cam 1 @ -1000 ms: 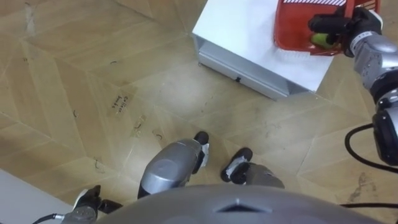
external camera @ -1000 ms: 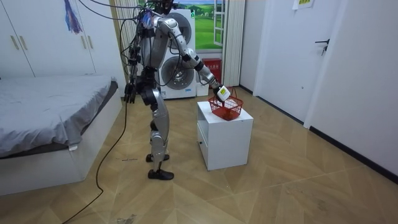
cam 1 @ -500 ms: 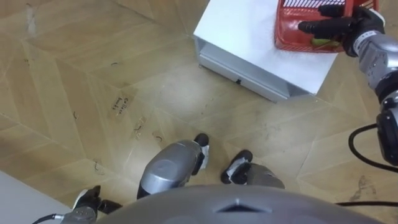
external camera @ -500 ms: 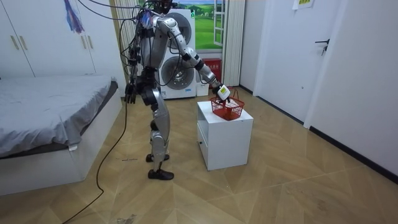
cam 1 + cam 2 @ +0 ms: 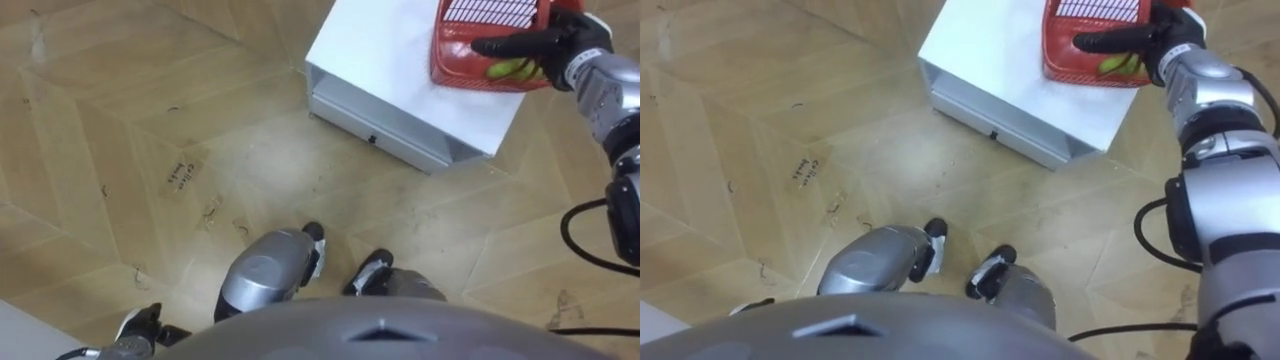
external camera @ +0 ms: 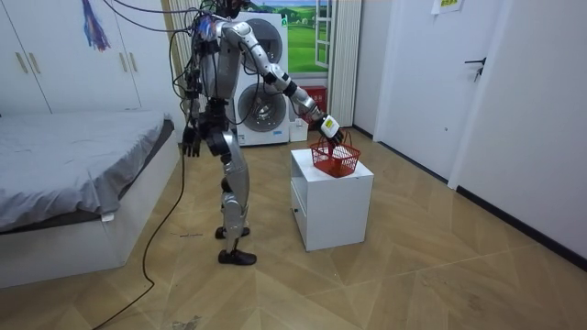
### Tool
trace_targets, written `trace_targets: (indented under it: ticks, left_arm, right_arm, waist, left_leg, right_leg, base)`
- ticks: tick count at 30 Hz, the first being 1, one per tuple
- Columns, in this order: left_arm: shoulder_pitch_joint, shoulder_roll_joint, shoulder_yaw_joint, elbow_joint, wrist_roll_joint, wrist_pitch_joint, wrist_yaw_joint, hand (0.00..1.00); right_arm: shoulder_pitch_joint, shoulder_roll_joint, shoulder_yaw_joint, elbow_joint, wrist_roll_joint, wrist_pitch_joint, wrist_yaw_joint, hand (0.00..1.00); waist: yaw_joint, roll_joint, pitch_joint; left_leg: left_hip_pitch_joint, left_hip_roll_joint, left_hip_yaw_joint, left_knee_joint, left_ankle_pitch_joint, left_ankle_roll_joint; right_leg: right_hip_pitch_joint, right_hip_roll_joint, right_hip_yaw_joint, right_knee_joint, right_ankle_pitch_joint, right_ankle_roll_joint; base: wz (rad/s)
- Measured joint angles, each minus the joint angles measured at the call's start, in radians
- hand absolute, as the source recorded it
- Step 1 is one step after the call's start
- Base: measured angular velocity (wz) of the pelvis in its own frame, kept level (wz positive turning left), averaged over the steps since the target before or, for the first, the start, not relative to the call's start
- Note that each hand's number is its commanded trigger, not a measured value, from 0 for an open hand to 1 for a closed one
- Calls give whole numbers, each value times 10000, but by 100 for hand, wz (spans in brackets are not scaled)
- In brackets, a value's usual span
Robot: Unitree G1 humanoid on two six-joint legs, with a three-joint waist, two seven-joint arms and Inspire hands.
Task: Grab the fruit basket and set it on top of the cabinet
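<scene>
Right hand [image 5: 548, 45] first: reaches far out and lies over the right side of the red fruit basket [image 5: 455, 62], at the handle, fingers [image 5: 495, 45] stretched straight toward the robot's left and wrapped round nothing visible; cannot tell of any catch on the handle by the thumb underneath. Differs from a second ago, when closed at that same handle; sits a little higher now in the room view, with the arm raised. Reads as a regrip rather than a lift: probably seeks a hold under the handle, and leaves the pick-up not yet done. Keeps the basket resting on top of the white counter [image 5: 380, 50], to judge by the room view, with yellow-green fruit [image 5: 505, 70] inside just beneath the fingers. Leaves the left hand [image 6: 189, 143] hanging idle beside the hip. Further out, takes in wooden floor [image 5: 150, 120] between the feet and the counter, a bed [image 6: 73, 165] on the room view's left, a washing machine [image 6: 261, 115] behind the robot, a closed door [image 6: 477, 92] on the room view's right. Finds nothing standing between hand and basket. Risks, with so long a reach and so flat a hold, slipping off the handle or tipping the basket and spilling the fruit.
</scene>
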State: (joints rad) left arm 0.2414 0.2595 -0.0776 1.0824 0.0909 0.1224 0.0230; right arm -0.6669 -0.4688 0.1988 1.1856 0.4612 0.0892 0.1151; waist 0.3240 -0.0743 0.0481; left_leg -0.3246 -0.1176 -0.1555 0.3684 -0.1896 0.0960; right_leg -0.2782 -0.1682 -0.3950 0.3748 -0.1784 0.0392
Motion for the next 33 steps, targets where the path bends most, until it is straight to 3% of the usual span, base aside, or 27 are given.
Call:
trace_targets:
  ticks: [6,14,19,26,30,33]
  left_arm:
    - [-22,5,3,-22,-1,-183,-109,0]
    - [-100,15,312,-12,206,-191,-105,0]
    - [-118,15,716,18,209,-192,-90,0]
    - [-119,23,1191,98,204,-146,-127,0]
    - [-122,21,1340,142,195,2,-79,0]
    - [-229,19,1340,292,200,-22,106,0]
  right_arm:
    - [7,-8,-48,-725,18,-16,98,0]
    - [4,-84,-266,-1189,31,-50,404,0]
    - [20,-286,-266,-1186,37,-50,579,0]
    - [38,-539,-275,-1228,-92,-2,766,0]
    - [47,-597,-845,-1384,-220,-3,783,0]
    - [165,-598,-1081,-1403,-210,-47,713,0]
  waist:
    - [-146,-60,-42]
    - [-479,-287,-174]
    - [-622,-353,-193]
    - [-852,-373,-214]
    - [-1227,-401,-235]
    - [-1316,-438,-278]
  left_leg:
    - [56,62,15,-36,18,-26]
    - [480,116,116,-254,20,-28]
    - [876,182,160,-453,20,-28]
    - [985,329,242,-624,41,-63]
    - [1098,351,241,-665,48,-74]
    - [1292,368,441,-695,48,-74]
  right_leg:
    - [76,88,23,-155,35,-37]
    - [533,170,39,-517,54,-4]
    - [933,201,25,-794,142,6]
    - [1067,467,21,-1167,389,-62]
    - [1211,501,33,-1276,406,-66]
    - [1417,524,120,-1422,412,-56]
  base:
    - [0]
    - [0]
    - [-5]
    - [-5]
    - [0]
    - [-12]
